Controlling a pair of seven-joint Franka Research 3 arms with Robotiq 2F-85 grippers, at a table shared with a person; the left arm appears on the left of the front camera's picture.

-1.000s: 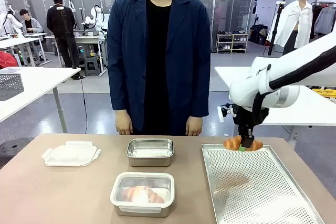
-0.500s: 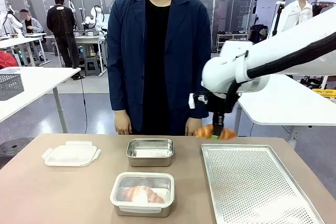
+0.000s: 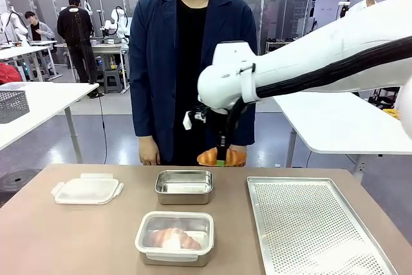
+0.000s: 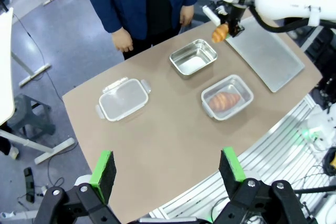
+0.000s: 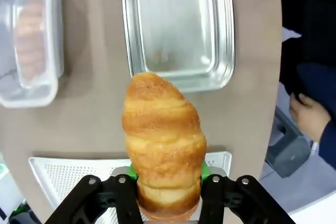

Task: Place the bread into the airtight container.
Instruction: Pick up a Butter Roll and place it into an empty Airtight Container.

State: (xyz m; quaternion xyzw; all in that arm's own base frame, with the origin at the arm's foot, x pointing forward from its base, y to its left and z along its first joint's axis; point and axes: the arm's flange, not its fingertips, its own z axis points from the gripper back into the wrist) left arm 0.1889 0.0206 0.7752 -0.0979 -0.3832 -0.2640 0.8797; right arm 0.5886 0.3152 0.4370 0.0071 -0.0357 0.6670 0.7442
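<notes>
My right gripper point(image 3: 221, 158) is shut on a golden croissant, the bread point(image 3: 235, 157), and holds it in the air just beyond the right end of the empty steel airtight container point(image 3: 184, 187). In the right wrist view the bread point(image 5: 163, 129) stands up between the green pads of the right gripper point(image 5: 168, 171), with the open container point(image 5: 178, 30) below and ahead of it. My left gripper point(image 4: 168, 166) hangs open high above the table, nothing between its fingers. From there the bread point(image 4: 220, 33) shows beside the container point(image 4: 193, 57).
A second container point(image 3: 174, 237) with a croissant inside sits near the front edge. A white clip lid point(image 3: 87, 190) lies at the left. A perforated metal tray point(image 3: 315, 227) covers the right side. A person stands at the far edge, hands point(image 3: 150, 157) hanging down.
My right arm has carried the bread leftward from above the tray's far end to a spot beside the steel container. The other things have stayed where they were.
</notes>
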